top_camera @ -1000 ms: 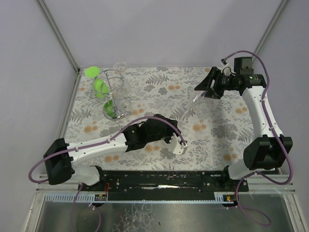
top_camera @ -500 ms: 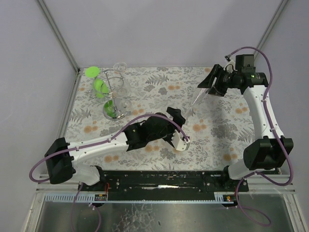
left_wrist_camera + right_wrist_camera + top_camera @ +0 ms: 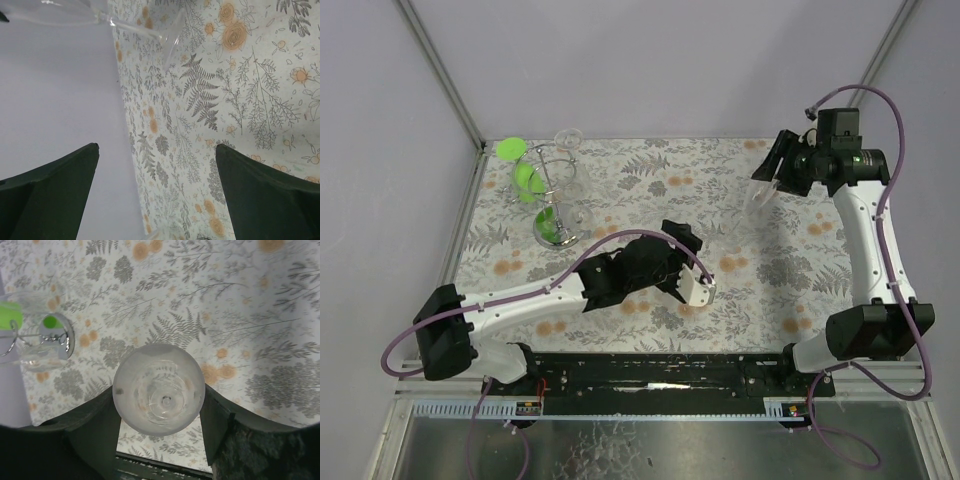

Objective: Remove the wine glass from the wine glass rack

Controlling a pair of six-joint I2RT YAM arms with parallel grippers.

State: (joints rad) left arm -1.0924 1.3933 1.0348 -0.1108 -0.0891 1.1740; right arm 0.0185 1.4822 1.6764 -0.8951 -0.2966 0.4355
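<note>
Wine glass (image 3: 158,389): off the wine glass rack (image 3: 548,195), carried in the air over the table (image 3: 650,170).

Right jaws: closed part-way around the bowl, one of the fingers (image 3: 92,432) on each side, bowl mouth facing back toward the wrist. The long axis runs straight out from these jaws: bowl at the jaws, stem and foot beyond them, pointing down toward the table. From above the glass is faint, but the foot is clear of the table.

Left jaws: spread fully, nothing between them. The glass lies ahead of them, past the fingertips and clear of both. From that wrist the stem and foot lie crosswise to the opening.

The rack stands well apart from both jaws, on the left arm's side.

Judgement: removal looks done and the right arm alone carries the glass. Setting it down foot-first depends on bringing that axis upright.
</note>
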